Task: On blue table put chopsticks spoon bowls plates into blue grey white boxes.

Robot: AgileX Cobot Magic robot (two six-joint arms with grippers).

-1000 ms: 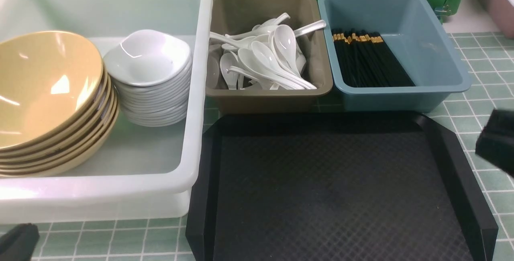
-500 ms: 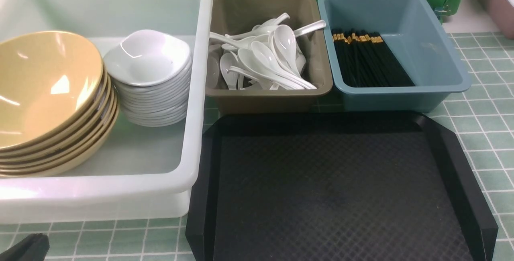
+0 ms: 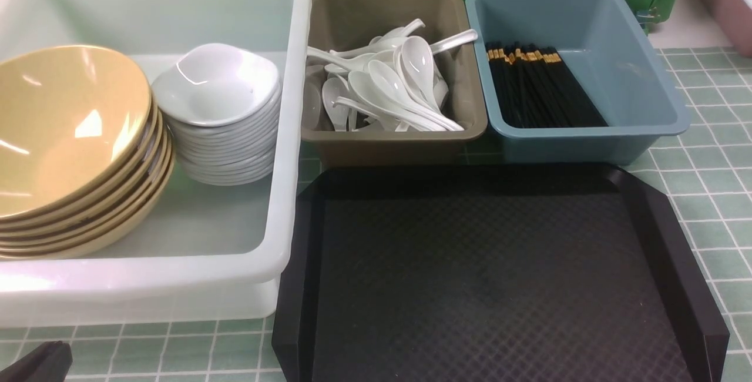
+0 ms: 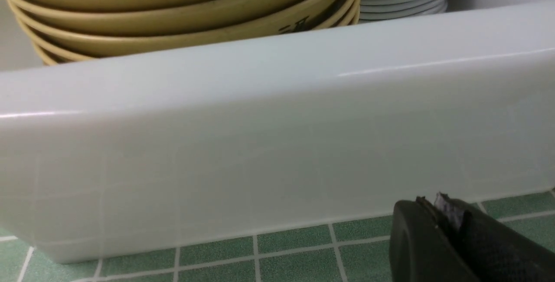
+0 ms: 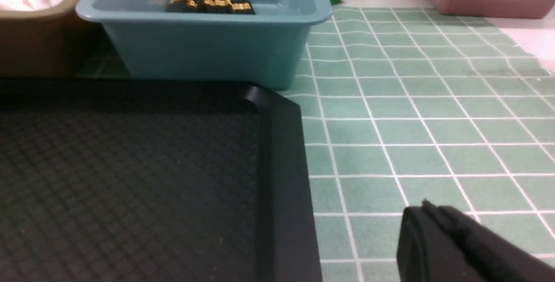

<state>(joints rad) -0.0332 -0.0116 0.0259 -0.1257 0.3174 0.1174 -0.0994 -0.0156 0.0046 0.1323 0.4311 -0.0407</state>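
Both my claws sit closed and empty: left claw (image 4: 438, 217) beside the white box (image 4: 277, 143), right claw (image 5: 433, 221) over the desk (image 5: 433, 121). Chopsticks (image 3: 537, 85) lie in the blue box (image 3: 640, 94).

We see mustard-yellow bowls (image 3: 64, 135) and glossy white plates (image 3: 220, 111) in a translucent white box (image 3: 294, 135), white spoons (image 3: 388, 85) in a grey-brown box (image 3: 388, 141), black chopsticks (image 3: 540, 88) with gold bands in a dusty blue box (image 3: 646, 76), a black diamond-textured tray (image 3: 493, 276), and a pale green table (image 3: 717, 135) gridded white
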